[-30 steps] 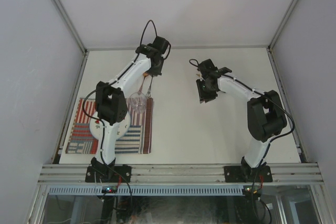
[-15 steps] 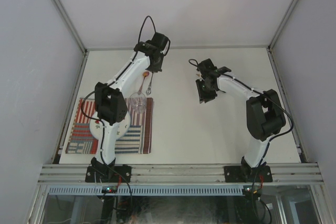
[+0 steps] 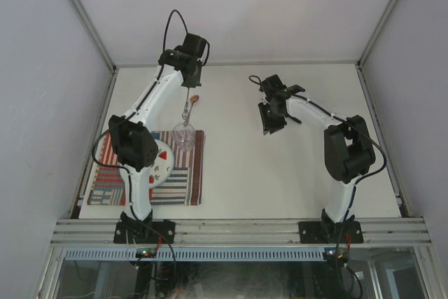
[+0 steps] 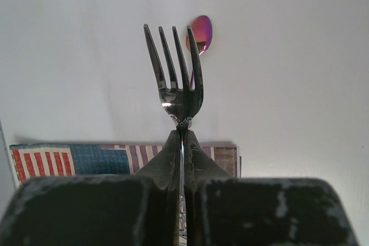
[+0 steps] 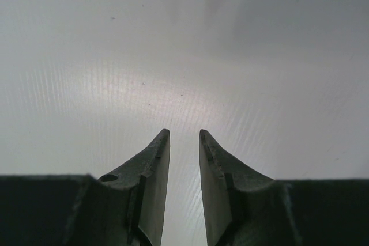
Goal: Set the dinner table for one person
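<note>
My left gripper (image 4: pixel 183 131) is shut on the handle of a silver fork (image 4: pixel 177 79), whose tines point away from the wrist. From above, the left gripper (image 3: pixel 187 87) hangs over the far left of the dinner table (image 3: pixel 280 173), with the fork (image 3: pixel 186 111) below it. A spoon with a reddish iridescent bowl (image 4: pixel 199 33) lies on the table just beyond the fork; the top view shows the spoon (image 3: pixel 195 99) too. My right gripper (image 5: pixel 184 136) is open with a narrow gap and nothing between its fingers. It (image 3: pixel 270 124) hovers over bare tabletop at centre right.
A red, white and blue striped placemat (image 3: pixel 185 183) lies at the near left. On it sit a white patterned plate (image 3: pixel 159 162) and, at its far right corner, a clear wine glass (image 3: pixel 183 135). Aluminium rails (image 3: pixel 238 229) edge the table.
My left arm has swung left and toward the far edge with the fork, uncovering more of the plate. The right gripper has drifted slightly left and away.
</note>
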`<state>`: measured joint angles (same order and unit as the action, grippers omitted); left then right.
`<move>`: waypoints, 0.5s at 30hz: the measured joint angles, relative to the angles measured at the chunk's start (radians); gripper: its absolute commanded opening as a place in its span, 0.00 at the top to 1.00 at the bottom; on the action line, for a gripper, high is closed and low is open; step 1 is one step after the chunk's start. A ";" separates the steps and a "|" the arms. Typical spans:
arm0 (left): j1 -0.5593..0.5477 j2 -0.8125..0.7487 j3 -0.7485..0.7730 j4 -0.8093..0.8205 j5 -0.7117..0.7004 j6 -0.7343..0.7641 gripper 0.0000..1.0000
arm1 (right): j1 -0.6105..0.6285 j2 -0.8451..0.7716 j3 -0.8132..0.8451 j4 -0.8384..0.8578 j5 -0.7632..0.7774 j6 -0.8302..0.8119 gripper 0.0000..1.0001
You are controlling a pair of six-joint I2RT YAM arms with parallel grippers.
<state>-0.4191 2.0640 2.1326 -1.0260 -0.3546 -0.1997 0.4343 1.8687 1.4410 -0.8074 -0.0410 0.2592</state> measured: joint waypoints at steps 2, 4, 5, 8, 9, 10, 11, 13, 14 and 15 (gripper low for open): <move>0.008 -0.002 0.000 -0.001 -0.009 0.000 1.00 | 0.000 0.003 0.008 -0.006 -0.002 -0.003 0.73; 0.018 -0.010 -0.025 0.008 -0.010 0.000 1.00 | 0.003 0.003 0.012 -0.006 -0.004 -0.006 0.73; 0.024 -0.028 -0.068 0.015 -0.010 0.000 1.00 | 0.004 0.003 0.013 -0.008 -0.005 -0.008 0.73; 0.066 -0.071 -0.162 0.034 -0.009 0.000 1.00 | 0.005 0.003 0.013 -0.012 -0.005 -0.013 0.73; 0.083 -0.095 -0.209 0.039 -0.010 0.000 1.00 | 0.005 0.003 0.014 -0.014 -0.006 -0.014 0.73; 0.101 -0.120 -0.256 0.043 -0.013 0.000 1.00 | 0.005 0.003 0.015 -0.018 -0.006 -0.014 0.73; 0.114 -0.138 -0.290 0.044 -0.017 0.000 1.00 | 0.005 0.005 0.016 -0.019 -0.008 -0.015 0.73; 0.146 -0.181 -0.363 0.052 -0.027 -0.001 1.00 | 0.005 0.011 0.027 -0.024 -0.013 -0.016 0.73; 0.158 -0.196 -0.387 0.055 -0.029 -0.001 1.00 | 0.005 0.015 0.032 -0.024 -0.014 -0.017 0.73; 0.169 -0.213 -0.414 0.062 -0.032 -0.001 1.00 | 0.006 0.021 0.040 -0.027 -0.017 -0.018 0.73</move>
<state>-0.2497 1.8511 1.7187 -0.9642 -0.3870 -0.2008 0.4404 1.8900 1.4811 -0.8341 -0.0578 0.2413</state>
